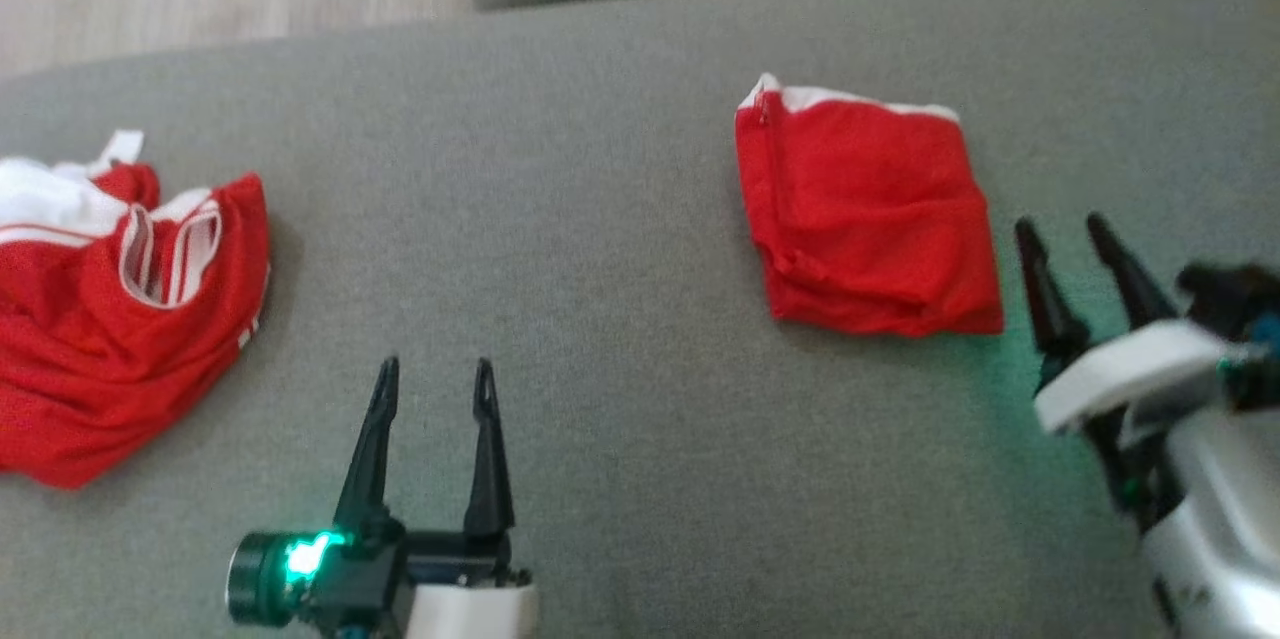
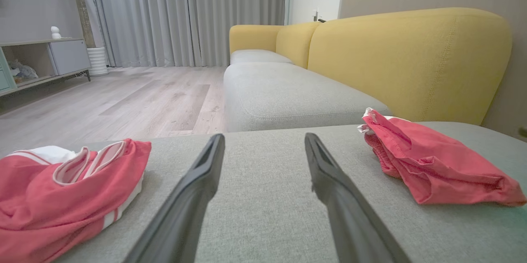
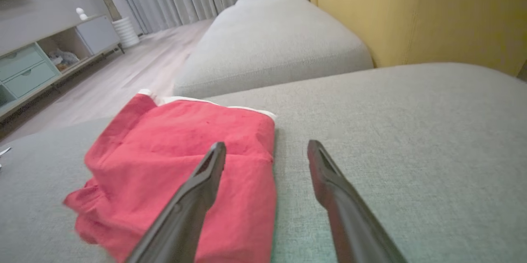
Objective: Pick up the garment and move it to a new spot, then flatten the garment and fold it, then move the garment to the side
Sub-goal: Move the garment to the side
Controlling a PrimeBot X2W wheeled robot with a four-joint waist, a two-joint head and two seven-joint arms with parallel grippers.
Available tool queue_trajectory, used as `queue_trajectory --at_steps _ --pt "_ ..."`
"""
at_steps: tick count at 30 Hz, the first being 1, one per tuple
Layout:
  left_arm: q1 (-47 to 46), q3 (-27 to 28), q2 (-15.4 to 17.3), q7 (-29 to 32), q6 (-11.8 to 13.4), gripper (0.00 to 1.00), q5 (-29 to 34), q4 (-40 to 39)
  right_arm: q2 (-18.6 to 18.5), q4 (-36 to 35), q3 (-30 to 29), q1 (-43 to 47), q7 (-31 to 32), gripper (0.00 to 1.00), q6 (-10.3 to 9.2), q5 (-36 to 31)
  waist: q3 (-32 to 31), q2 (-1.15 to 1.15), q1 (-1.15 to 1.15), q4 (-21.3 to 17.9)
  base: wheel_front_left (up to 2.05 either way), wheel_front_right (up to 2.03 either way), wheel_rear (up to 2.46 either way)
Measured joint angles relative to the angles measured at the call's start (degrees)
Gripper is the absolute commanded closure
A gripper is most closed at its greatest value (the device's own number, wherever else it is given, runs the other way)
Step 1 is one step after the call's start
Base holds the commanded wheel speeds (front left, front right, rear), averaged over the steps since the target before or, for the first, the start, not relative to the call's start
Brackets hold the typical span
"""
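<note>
Garment in red and white lies crumpled at the left of the grey cushion, near its edge; moving the folded red cloth to the side seems the step now. The left gripper is empty, fingers apart. The middle offers bare room. The folded red cloth rests beside the right gripper, also spread and empty.

Broad grey upholstered seat in the foreground, a second grey cushion just beyond it, mustard-yellow backrests along the right. Pale wood-plank floor to the left, reaching floor-length grey curtains at the far end. Low cabinet against the left wall, open shelf and pale teal drawers, small white figure on top, white ribbed pot beside it. Soft, even light
</note>
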Motion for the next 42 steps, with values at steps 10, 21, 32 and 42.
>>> queue_trajectory --at_steps 10,21,32,42 --pt "-5.00 -3.63 -0.02 0.00 1.87 0.00 -0.02 0.98 -6.61 5.24 6.14 -9.56 15.72 0.00 0.00 15.49 7.84 0.00 0.00 1.78 0.00 0.00 0.00" --pt "-7.65 -4.93 -0.02 0.00 3.68 0.00 -0.04 1.52 -11.35 3.50 15.53 -12.63 15.69 1.00 0.00 21.96 11.06 0.00 -0.02 0.95 0.00 0.00 0.00" --pt "-14.62 -5.46 -0.04 0.00 3.30 0.00 1.22 2.13 -28.21 7.32 12.99 -18.56 13.49 1.00 0.00 20.03 18.65 0.00 -0.01 -2.75 0.00 0.00 0.00" --pt "-21.67 -7.19 -0.18 -0.08 2.80 0.00 2.94 3.38 -34.94 19.44 7.79 -28.88 4.07 0.00 0.00 9.65 26.41 0.00 -0.01 -3.94 0.00 0.00 0.00"
